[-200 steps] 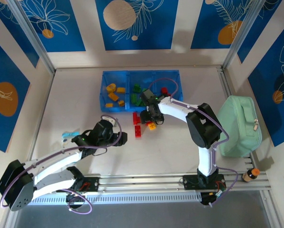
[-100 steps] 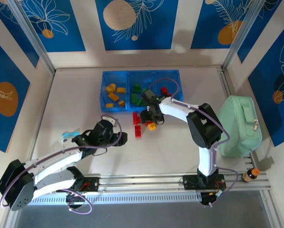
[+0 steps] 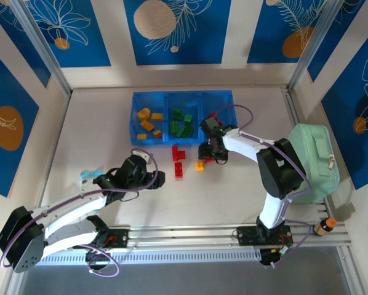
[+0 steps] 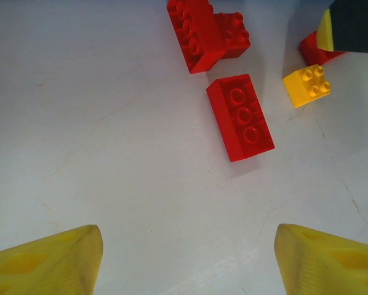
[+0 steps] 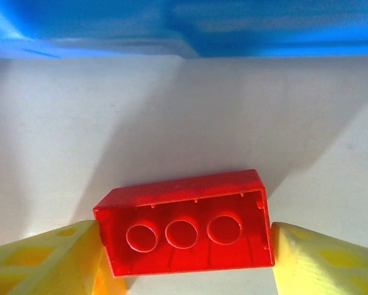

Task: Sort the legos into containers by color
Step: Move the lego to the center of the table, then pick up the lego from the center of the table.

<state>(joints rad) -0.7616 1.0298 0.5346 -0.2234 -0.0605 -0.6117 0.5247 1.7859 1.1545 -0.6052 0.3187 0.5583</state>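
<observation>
Your left pincer (image 4: 187,243) hangs open over the tabletop (image 4: 110,153), loose red legos (image 4: 240,117) just ahead. Your right pincer (image 5: 184,255) grips a red brick (image 5: 184,224); next, I'd say, lift it over the containers' (image 5: 264,31) wall into the right compartment.

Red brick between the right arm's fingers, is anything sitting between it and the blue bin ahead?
Nothing visible stands in the way. In the right wrist view the red brick is gripped between the fingers, and bare table stretches from it to the near wall of the blue bin.
</observation>
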